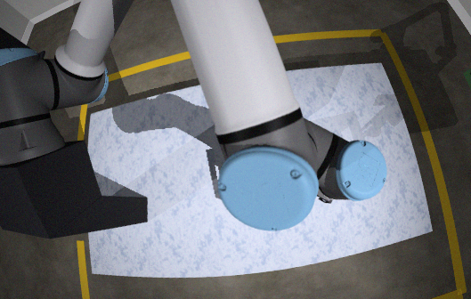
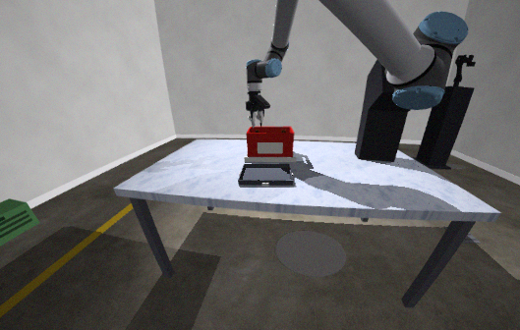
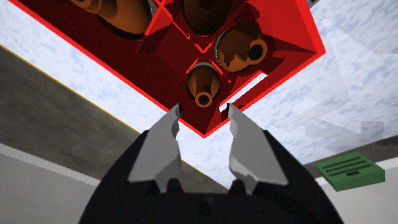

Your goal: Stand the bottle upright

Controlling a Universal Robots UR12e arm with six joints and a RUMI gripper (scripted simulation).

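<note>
Hovering near crate [image 2: 252,146] [image 3: 295,30] edge, fingers [image 2: 260,117] apart

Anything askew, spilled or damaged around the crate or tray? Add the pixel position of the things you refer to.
Nothing stands out. The crate [image 2: 269,148] [image 3: 210,131] stands upright and the tray [image 2: 269,184] lies flat before it. The gripper [image 2: 257,123] [image 3: 203,104] is open above the crate. I see no spill or breakage, though some bottles are only partly in view.
</note>
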